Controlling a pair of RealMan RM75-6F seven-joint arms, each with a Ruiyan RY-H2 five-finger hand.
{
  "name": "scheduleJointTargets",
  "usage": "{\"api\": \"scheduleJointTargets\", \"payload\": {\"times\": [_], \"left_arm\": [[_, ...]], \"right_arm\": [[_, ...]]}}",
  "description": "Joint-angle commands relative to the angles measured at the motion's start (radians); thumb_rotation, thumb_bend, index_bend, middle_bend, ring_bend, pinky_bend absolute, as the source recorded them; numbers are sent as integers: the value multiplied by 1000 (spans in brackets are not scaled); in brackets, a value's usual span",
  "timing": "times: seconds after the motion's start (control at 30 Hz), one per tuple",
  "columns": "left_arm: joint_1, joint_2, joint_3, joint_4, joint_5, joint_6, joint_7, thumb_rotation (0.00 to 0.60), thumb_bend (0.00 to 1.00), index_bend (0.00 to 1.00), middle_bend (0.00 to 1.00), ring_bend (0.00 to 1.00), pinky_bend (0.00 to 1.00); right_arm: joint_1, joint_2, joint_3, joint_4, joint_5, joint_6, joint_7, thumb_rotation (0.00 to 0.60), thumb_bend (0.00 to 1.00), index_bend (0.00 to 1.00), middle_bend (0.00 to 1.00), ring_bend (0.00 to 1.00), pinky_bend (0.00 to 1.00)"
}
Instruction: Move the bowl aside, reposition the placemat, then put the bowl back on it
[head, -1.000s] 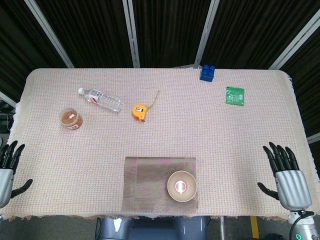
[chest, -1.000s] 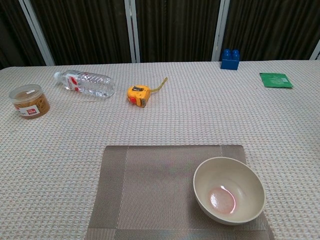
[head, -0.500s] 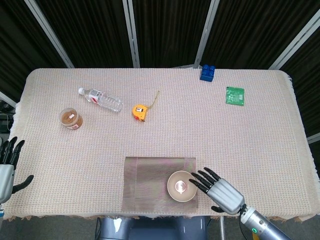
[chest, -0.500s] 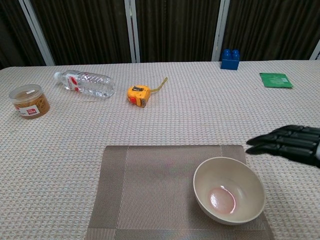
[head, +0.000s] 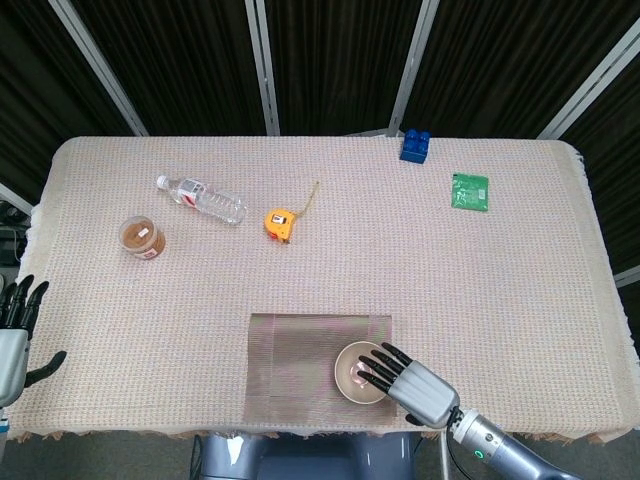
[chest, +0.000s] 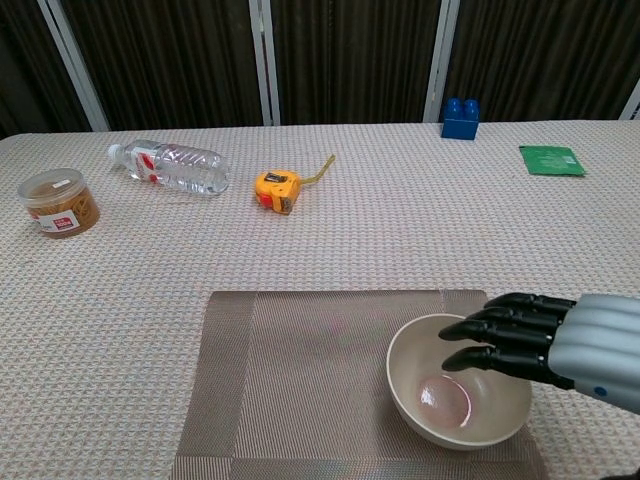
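Right hand (head: 408, 380) slid in from table edge, fingers apart, now over bowl (chest: 430, 413) rim, nothing gripped. Bowl sits on placemat (chest: 300, 380) right corner. Left hand (head: 12, 335) spread, idle. Tip: hook rim firmly, lift straight, keep mat from dragging

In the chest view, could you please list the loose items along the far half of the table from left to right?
Brown-lidded jar → water bottle → yellow tape measure → blue block → green packet.
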Motion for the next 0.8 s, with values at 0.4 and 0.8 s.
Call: {"api": "scheduleJointTargets", "payload": {"times": [0.4, 0.8], "left_arm": [[-2, -4, 3, -2, -3, -5, 11, 600, 198, 0, 0, 0, 0], [-2, -8, 8, -5, 0, -4, 18, 600, 198, 0, 0, 0, 0]], "right_arm": [[-4, -95, 10, 94, 22, 48, -50, 600, 258, 602, 0, 0, 0], [-24, -135, 14, 162, 15, 197, 64, 600, 260, 647, 0, 0, 0]]}}
